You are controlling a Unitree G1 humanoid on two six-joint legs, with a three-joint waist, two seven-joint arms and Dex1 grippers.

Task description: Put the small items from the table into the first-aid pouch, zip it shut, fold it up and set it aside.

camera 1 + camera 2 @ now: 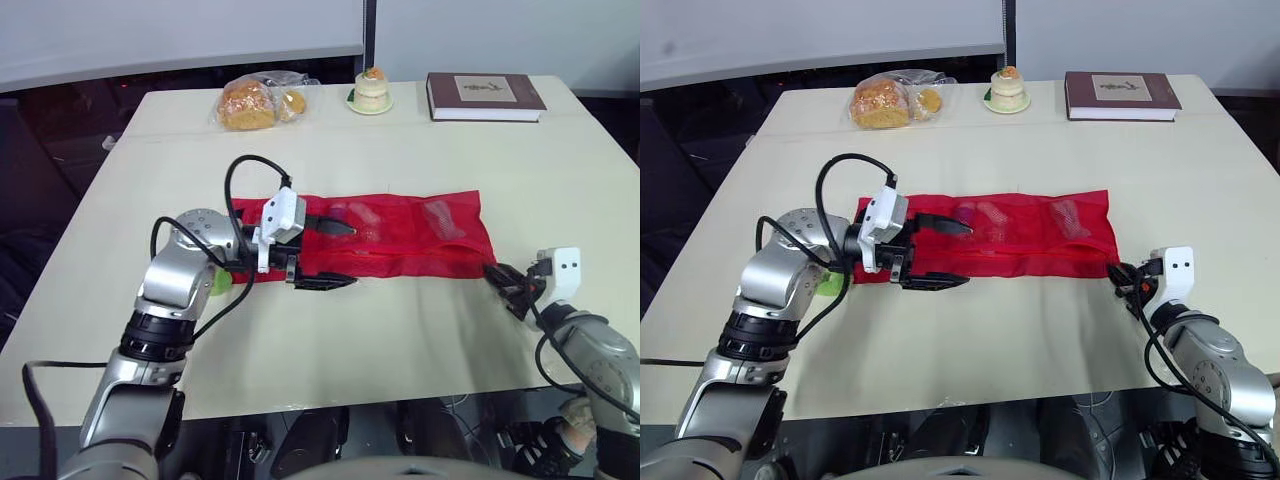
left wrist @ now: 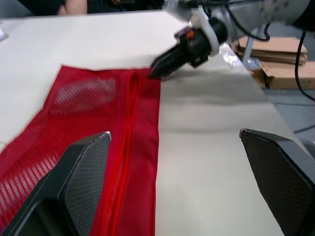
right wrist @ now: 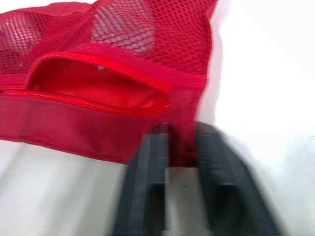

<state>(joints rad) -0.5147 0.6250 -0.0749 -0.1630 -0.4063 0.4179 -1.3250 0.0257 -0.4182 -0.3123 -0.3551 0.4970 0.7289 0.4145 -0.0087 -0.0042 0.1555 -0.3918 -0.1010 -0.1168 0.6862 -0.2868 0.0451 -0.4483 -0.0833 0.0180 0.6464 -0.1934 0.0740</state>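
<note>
Two head cameras look down over the table (image 1: 400, 330) toward twelve o'clock; both wrist cameras sit close, seemingly sharing the red pouch (image 2: 123, 123).

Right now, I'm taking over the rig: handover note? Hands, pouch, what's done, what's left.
Left hand: open, hovering over the left end of the pouch.
Right hand: shut on the pouch's near right corner.
The pouch lies flat on the table, items visible inside, zip gaping at the right end.
Something green sits by the left forearm, unidentified.
Left: zip, fold, set aside.
</note>
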